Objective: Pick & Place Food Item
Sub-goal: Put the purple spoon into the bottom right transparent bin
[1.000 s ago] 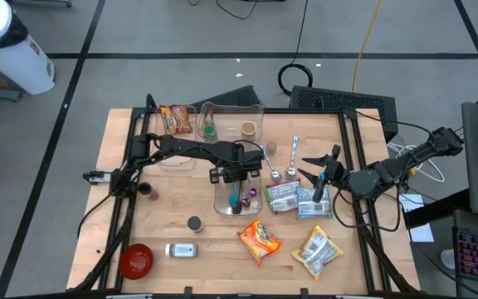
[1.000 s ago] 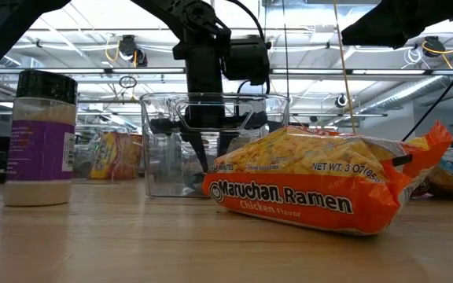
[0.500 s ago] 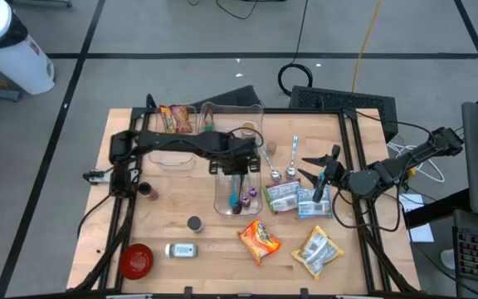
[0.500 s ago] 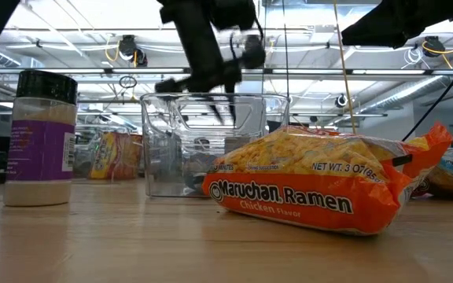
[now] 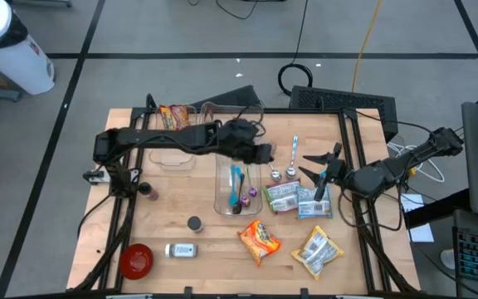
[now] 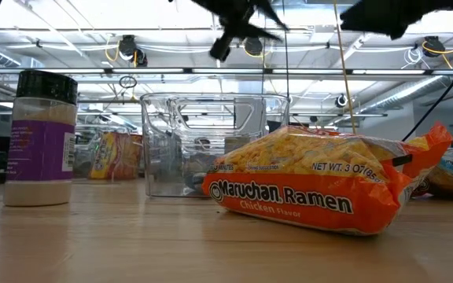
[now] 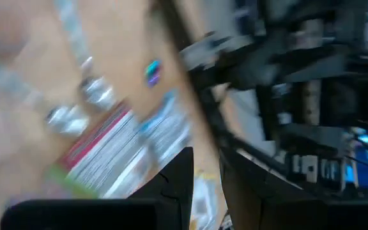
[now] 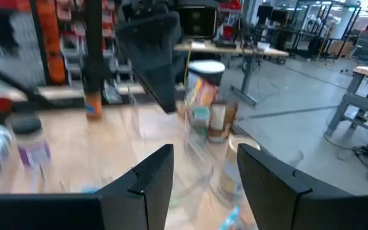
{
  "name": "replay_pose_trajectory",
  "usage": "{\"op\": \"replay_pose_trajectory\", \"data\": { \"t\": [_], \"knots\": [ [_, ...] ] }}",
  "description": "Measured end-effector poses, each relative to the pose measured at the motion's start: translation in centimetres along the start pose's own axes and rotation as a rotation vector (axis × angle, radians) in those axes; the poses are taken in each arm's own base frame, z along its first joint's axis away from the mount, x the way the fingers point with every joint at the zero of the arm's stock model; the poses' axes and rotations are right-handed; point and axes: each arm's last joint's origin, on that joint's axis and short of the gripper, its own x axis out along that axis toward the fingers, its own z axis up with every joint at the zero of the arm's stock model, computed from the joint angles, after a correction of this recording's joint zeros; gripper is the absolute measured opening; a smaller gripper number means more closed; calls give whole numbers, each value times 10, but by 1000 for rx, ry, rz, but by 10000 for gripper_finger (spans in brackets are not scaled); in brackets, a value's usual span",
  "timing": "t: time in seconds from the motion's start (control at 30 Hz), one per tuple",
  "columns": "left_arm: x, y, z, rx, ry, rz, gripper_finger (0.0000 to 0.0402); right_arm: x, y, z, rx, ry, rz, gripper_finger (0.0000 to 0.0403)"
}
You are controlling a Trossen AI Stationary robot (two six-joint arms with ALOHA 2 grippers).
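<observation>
Overhead and table-level cameras, 2 wrist cameras, all sharing the clear bin (image 5: 237, 189).

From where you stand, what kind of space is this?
Probably a robotics lab or workshop, not a kitchen: open ceiling trusses with hanging lights, desks and metal shelving beyond the wooden table, and cables across the grey floor.

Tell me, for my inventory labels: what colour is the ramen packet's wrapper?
Orange, with white lettering; the ramen packet shows best in the low view.
</observation>
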Motion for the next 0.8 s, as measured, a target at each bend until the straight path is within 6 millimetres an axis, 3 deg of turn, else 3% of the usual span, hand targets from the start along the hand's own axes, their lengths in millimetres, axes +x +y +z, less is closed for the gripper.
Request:
{"op": "replay_pose_trajectory", "data": {
  "t": [0.23,0.37,0.5,0.63,0.8],
  "knots": [
    [-13,-31,17,330,-174,-305,81,-3,-5,46,-37,-36,-45,164],
    [-28,-44,30,486,-234,-486,81,2,-11,72,-82,43,-103,164],
    [-54,-50,44,580,-260,-581,81,11,-19,90,-11,183,-152,164],
    [-81,-51,58,648,-265,-612,81,30,-29,92,118,378,-174,164],
    [-106,-47,70,711,-239,-643,81,58,-46,67,268,684,-274,164]
  ]
}}
